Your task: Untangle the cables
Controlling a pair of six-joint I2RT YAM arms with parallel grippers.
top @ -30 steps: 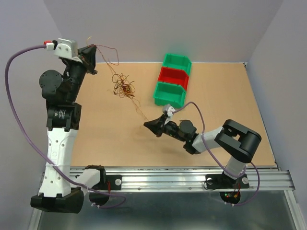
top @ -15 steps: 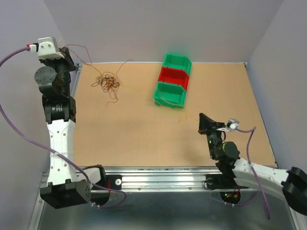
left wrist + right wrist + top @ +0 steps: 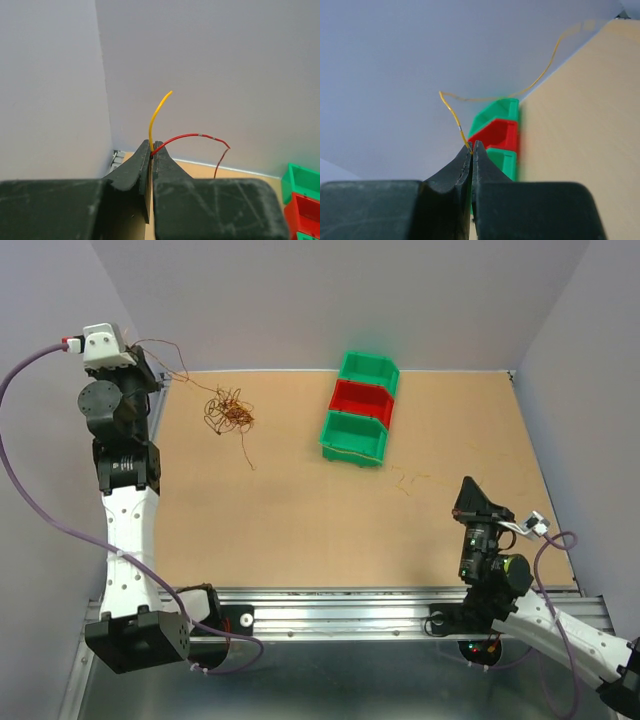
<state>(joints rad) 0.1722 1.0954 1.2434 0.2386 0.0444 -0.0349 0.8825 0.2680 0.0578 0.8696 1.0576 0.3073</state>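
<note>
Cables (image 3: 228, 412): tangle on tabletop (image 3: 300, 500), left of bins (image 3: 360, 410);
Left gripper (image 3: 151, 150): closed on two ends, yellow and red, at far-left corner;
Right gripper (image 3: 472, 148): closed on yellow strand (image 3: 451, 111).

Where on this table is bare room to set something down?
Free: the middle between the cables, the bins and the front rail; also right of the bins. Crowded: the far left corner, and the yellow strand at the right end effector.

Right end effector (image 3: 466, 483), strand (image 3: 451, 111) off tangle (image 3: 228, 412)
</note>
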